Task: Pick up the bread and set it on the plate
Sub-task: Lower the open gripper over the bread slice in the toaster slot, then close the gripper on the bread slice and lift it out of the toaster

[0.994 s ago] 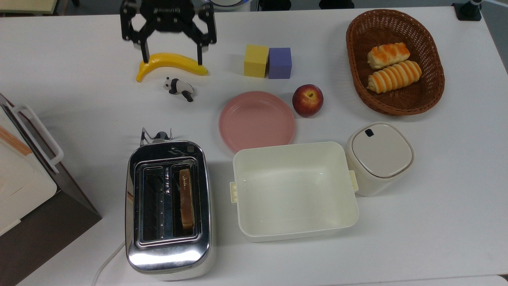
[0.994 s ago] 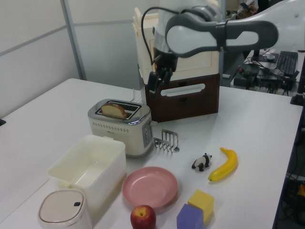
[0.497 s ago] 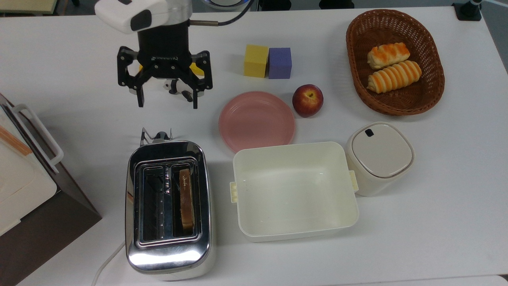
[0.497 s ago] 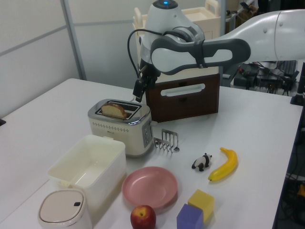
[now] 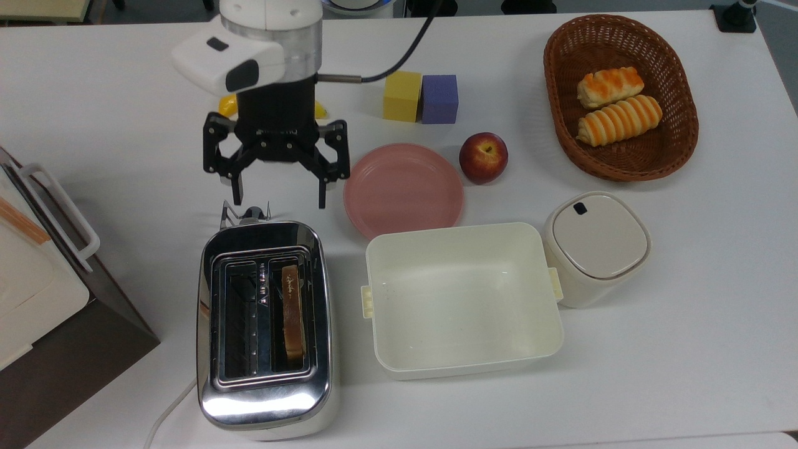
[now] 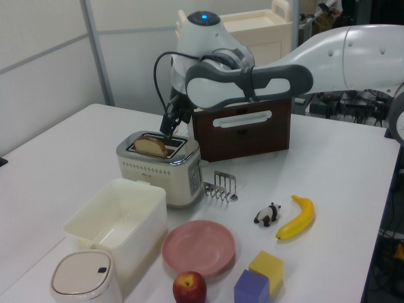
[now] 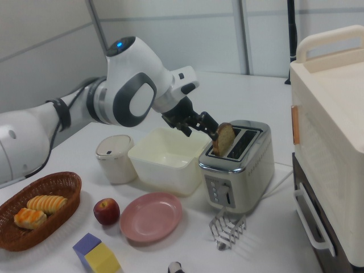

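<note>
Your tool (image 5: 279, 198) hangs with its two black fingers spread wide and nothing between them, above the worktop (image 5: 100, 149) just beyond the toaster's (image 5: 265, 330) far end in the top view. No lettering on the tool can be read. Near its fingertips a small wire rack (image 5: 244, 215) stands against the toaster. The bread (image 5: 292, 310) sits upright in the toaster's slot on the top view's right, poking above the rim. The pink plate (image 5: 403, 189) lies bare to the top view's right of the tool, touching the cream tub (image 5: 462, 299).
</note>
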You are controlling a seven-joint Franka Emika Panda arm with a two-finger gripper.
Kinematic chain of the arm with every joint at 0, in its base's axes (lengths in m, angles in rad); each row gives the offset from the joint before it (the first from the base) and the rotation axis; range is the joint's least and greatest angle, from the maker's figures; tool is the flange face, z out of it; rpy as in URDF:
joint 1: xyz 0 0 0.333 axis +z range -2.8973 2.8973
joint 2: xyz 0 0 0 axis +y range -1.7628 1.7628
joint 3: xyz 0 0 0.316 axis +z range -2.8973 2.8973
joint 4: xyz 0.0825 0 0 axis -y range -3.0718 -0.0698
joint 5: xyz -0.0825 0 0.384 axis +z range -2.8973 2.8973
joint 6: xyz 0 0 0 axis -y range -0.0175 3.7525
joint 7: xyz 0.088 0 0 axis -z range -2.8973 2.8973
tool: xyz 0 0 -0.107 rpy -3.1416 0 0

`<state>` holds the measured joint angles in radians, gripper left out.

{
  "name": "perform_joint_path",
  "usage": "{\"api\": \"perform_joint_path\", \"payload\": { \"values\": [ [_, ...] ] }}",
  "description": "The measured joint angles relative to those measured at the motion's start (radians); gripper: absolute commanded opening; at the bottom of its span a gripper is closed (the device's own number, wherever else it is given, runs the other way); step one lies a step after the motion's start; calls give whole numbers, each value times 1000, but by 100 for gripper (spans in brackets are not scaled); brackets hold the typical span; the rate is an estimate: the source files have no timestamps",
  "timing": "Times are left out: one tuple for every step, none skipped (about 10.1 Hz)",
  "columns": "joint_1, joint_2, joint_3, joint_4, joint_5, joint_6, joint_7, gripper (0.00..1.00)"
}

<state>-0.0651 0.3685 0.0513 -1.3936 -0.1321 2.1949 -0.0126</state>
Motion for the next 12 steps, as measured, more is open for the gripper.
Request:
{"api": "perform_joint_path", "payload": {
  "values": [
    [0,23,1,2,-23,46,1,100],
    [0,48,1,10,-41,91,1,100],
    [-1,70,1,26,-52,123,1,100],
    [-2,87,1,37,-64,151,1,100],
    [-11,99,10,43,-81,172,1,100],
    [-28,108,32,43,-105,200,1,100],
    [-39,118,52,44,-121,213,1,100],
    [-39,125,58,44,-131,213,1,100],
    [-39,129,63,44,-133,213,1,100],
    [-39,131,66,44,-133,213,1,100],
    [-39,134,68,44,-133,213,1,100],
    [-39,141,68,44,-139,229,1,100]
  ]
}}
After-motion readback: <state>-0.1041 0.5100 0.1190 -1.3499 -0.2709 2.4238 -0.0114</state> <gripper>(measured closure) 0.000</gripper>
